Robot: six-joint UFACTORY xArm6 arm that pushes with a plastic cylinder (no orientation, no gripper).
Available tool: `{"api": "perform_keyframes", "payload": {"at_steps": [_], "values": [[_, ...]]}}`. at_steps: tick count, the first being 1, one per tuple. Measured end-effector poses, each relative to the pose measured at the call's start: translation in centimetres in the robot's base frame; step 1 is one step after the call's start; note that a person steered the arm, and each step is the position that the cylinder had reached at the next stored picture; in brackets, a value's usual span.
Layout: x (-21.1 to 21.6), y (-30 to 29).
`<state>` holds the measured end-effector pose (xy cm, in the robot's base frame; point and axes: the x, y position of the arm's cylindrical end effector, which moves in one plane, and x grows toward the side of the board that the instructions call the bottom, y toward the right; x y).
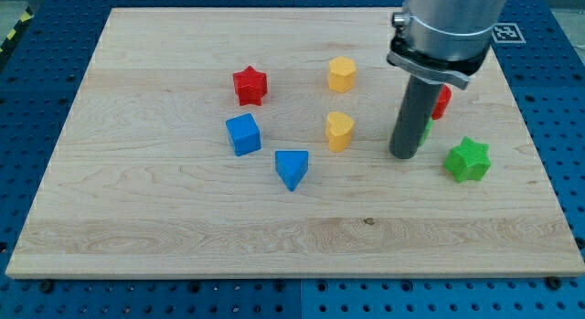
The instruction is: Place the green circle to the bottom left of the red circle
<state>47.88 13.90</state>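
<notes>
Camera view: upright rod — my tip (404, 155) beside green circle (427, 129); fingers: none to tell.

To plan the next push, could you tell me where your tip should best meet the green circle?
Probably its view-right edge, pushing left: the green circle, a sliver behind my tip, sits just below the red circle; a round rim takes pushes anywhere.
</notes>
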Motion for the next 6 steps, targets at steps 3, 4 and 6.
{"api": "perform_keyframes", "payload": {"at_steps": [3, 4, 6], "values": [[-0.8, 2.2], [-2.4, 1.1], [-3.4, -1.1]]}}
